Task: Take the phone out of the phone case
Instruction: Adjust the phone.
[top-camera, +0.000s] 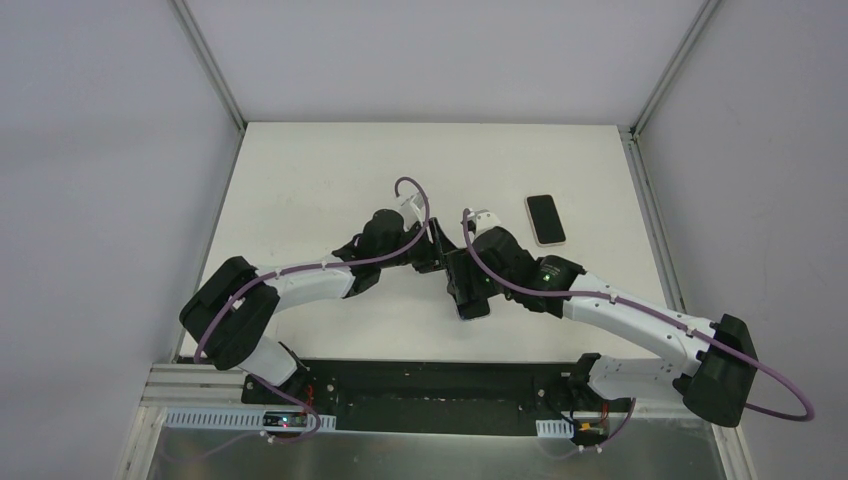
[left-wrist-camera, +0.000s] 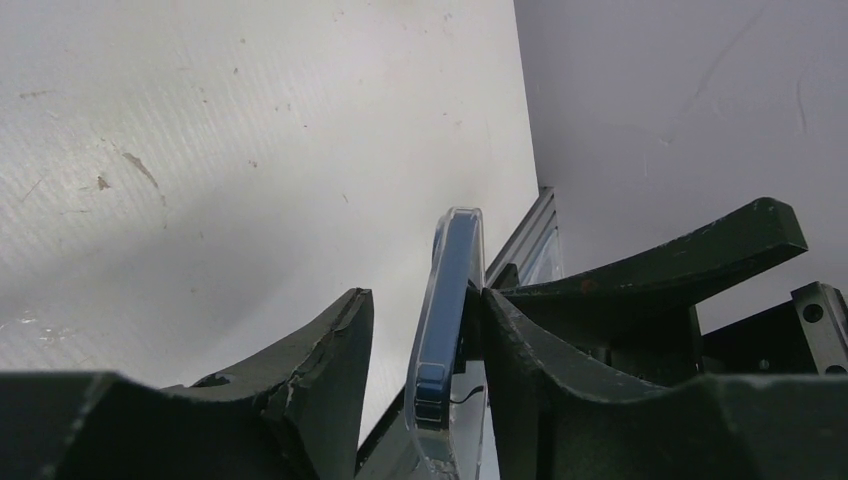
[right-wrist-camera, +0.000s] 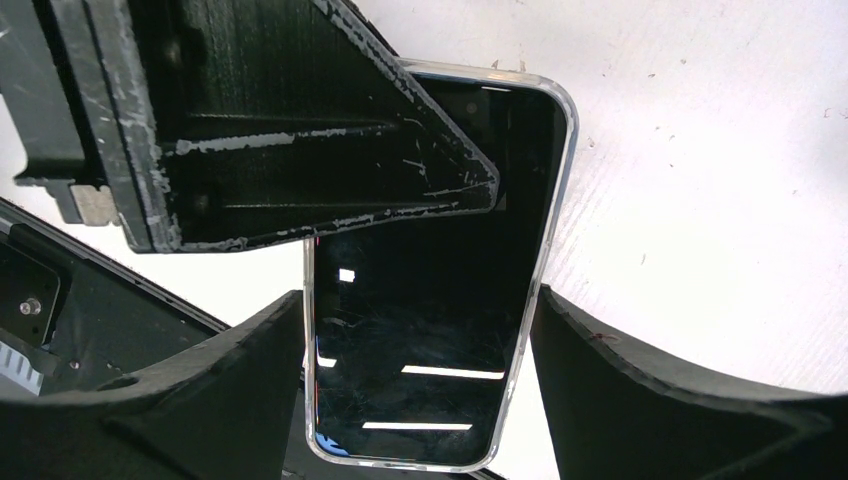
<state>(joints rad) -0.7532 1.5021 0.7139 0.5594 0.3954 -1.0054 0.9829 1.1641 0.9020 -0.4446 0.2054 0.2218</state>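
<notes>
A white table (top-camera: 320, 180) is shown, and fine scuffs and specks are seen on its surface in the wrist views. One smartphone (top-camera: 545, 219), black-screened with a pale rim, is laid flat on it, right of centre and towards the far edge.

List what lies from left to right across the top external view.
Left arm's black elbow block → left gripper → right gripper, closed on the dark phone in a clear plastic case → black flat phone with a pale rim lying on the white table → right arm's black elbow block.
</notes>
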